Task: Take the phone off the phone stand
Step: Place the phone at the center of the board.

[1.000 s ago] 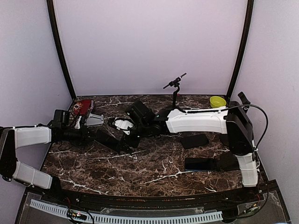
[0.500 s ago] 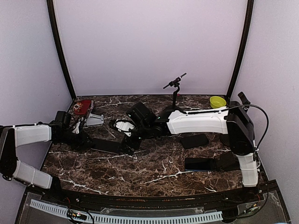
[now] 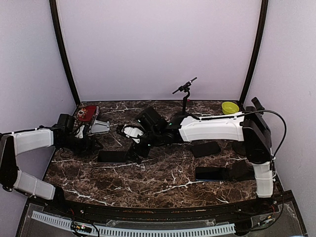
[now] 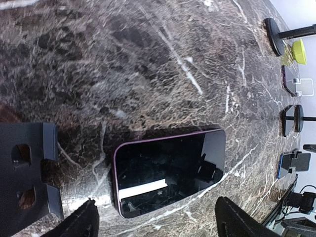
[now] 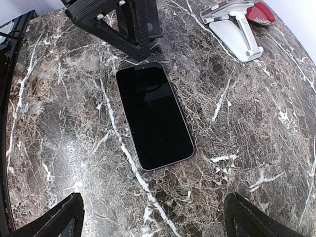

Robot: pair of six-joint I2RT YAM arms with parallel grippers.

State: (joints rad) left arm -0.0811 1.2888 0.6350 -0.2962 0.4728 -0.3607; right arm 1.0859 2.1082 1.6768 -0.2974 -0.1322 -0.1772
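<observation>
On marble table (image 3: 163, 174), dark-screened phone (image 5: 154, 114) face-up

Seen from above, the phone (image 3: 112, 156) lies flat on the table (image 3: 163, 190), at 9 o'clock from its middle. A stand (image 3: 98, 126) sits behind it at 10 o'clock, apart from it. A bowl (image 3: 229, 107) is at 2 o'clock, a second phone (image 3: 206, 148) at 3 o'clock, and a third phone (image 3: 211, 173) at 4 o'clock.
</observation>
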